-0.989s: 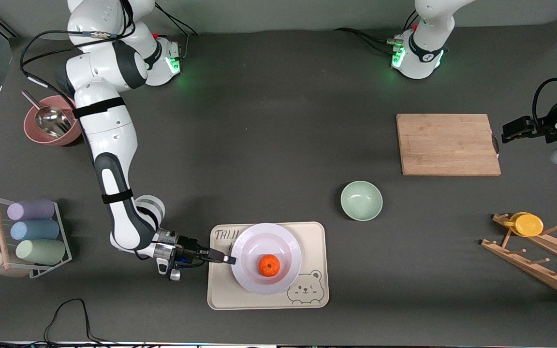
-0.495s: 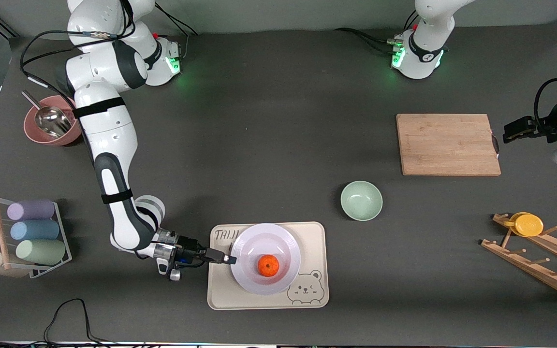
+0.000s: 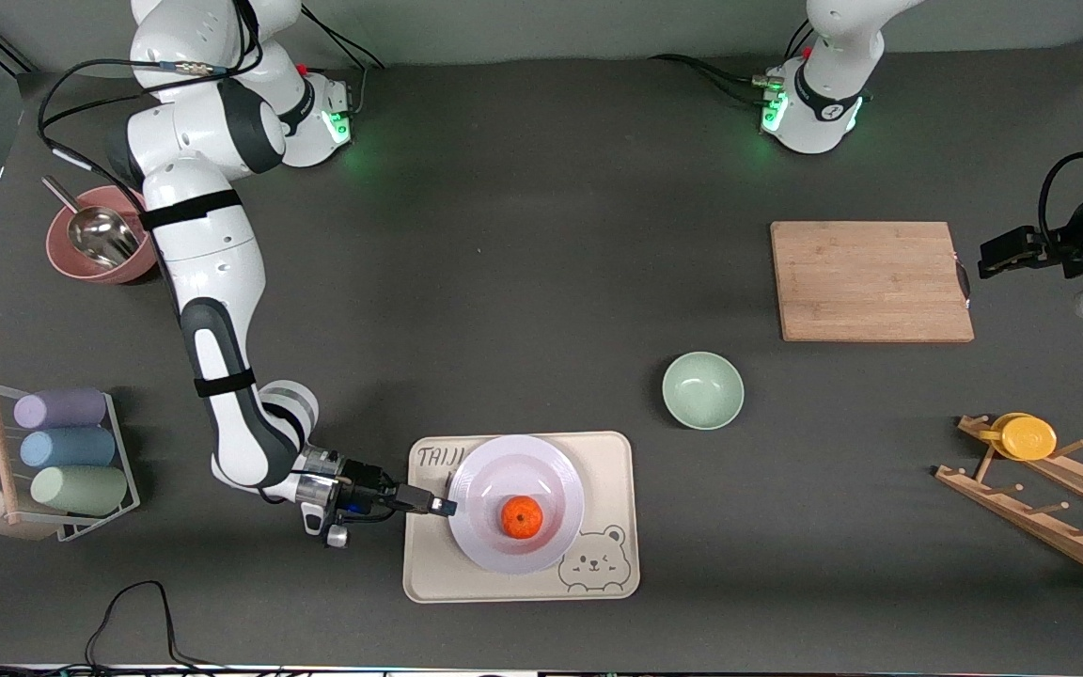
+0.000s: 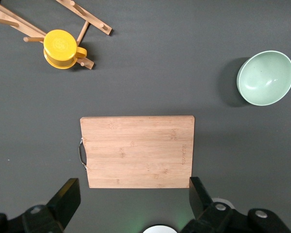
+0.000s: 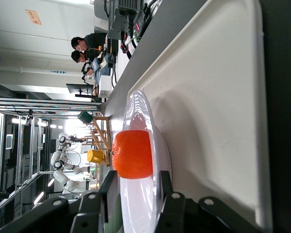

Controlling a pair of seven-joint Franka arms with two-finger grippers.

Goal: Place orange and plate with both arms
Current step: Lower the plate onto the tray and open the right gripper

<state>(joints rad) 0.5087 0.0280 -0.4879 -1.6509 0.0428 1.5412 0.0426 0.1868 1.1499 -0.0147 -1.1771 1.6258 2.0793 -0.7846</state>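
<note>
The white plate (image 3: 516,489) lies on the cream bear-printed tray (image 3: 612,461), near the front camera. The orange (image 3: 523,517) sits in the plate's well. My right gripper (image 3: 447,506) is at the plate's rim on the side toward the right arm's end of the table. In the right wrist view its jaws (image 5: 137,180) stand open, one above and one below the rim of the plate (image 5: 136,204), with the orange (image 5: 132,154) just ahead on the plate. My left gripper (image 3: 1007,252) waits open and empty (image 4: 133,204) beside the wooden cutting board (image 3: 871,280).
A pale-green bowl (image 3: 702,389) stands between the tray and the cutting board. A wooden rack with a yellow cup (image 3: 1026,436) is at the left arm's end. A cup rack (image 3: 62,449) and a pink bowl with a scoop (image 3: 95,246) are at the right arm's end.
My right gripper has drawn back a little from the plate toward the right arm's end. Plate, orange and left arm stay put.
</note>
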